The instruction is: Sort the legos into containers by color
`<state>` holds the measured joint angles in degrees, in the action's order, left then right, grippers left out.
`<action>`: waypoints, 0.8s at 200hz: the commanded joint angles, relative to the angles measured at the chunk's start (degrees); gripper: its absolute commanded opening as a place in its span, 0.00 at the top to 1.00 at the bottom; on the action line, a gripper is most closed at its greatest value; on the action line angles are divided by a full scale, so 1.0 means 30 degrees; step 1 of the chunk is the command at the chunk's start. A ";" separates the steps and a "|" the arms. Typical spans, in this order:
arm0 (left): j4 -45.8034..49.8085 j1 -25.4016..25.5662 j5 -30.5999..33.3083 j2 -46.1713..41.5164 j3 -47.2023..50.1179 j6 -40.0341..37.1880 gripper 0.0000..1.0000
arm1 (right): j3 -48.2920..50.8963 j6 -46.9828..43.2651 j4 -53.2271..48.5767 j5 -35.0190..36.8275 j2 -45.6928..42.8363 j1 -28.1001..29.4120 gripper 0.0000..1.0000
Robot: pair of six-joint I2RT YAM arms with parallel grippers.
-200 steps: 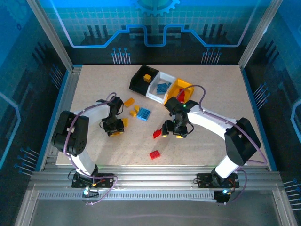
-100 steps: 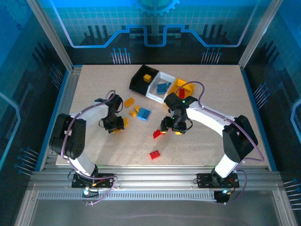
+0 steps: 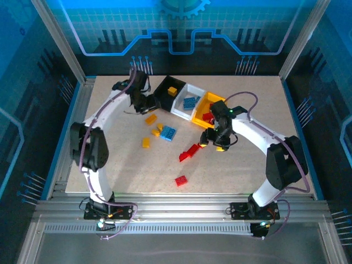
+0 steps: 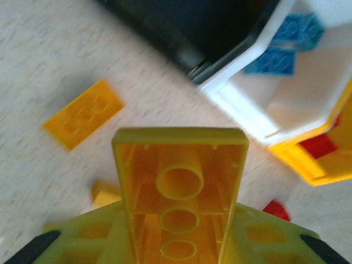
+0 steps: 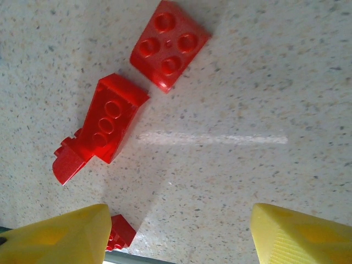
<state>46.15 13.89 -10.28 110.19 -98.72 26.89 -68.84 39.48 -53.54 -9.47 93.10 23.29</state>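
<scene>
My left gripper (image 3: 148, 104) is shut on an orange-yellow lego (image 4: 180, 187), held hollow underside up just left of the black bin (image 3: 163, 98). The black bin (image 4: 220, 33) holds a yellow brick (image 3: 172, 91). Joined to it, the white bin (image 3: 180, 107) holds blue bricks (image 4: 286, 49) and the yellow bin (image 3: 215, 99) holds red ones (image 4: 319, 146). My right gripper (image 3: 214, 144) hangs open over bare table in front of the yellow bin. Its fingertips (image 5: 60, 236) stand wide apart, with red bricks (image 5: 115, 124) and a square red one (image 5: 169, 44) lying beyond them.
Loose on the table are yellow bricks (image 3: 150, 119) (image 3: 146, 142), a blue brick (image 3: 168, 133), a red pair (image 3: 190, 151) and a red brick (image 3: 180, 180) near the front. A flat yellow plate (image 4: 82, 113) lies below the left gripper.
The left arm swung from mid-table to beside the black bin, carrying the yellow brick. The right gripper moved right and back, away from the red bricks.
</scene>
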 commanded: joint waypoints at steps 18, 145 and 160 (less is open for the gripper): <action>0.0830 -0.0089 -0.2237 0.5274 -0.6662 0.0907 0.65 | -0.0795 -0.1297 -0.1205 -0.0704 0.0001 -0.1599 0.31; 0.0876 -0.0206 -0.3171 1.1597 -1.4837 0.3503 0.44 | -0.0796 -0.2467 -0.1578 -0.1301 0.0307 -0.4159 0.31; 0.0850 -0.0206 -0.3107 1.1185 -1.4447 0.3246 0.43 | -0.0812 -0.2330 -0.1465 -0.1522 0.0401 -0.4156 0.31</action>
<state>48.99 13.67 -18.11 144.73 -142.04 36.34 -71.46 32.93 -56.55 -12.36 93.38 11.55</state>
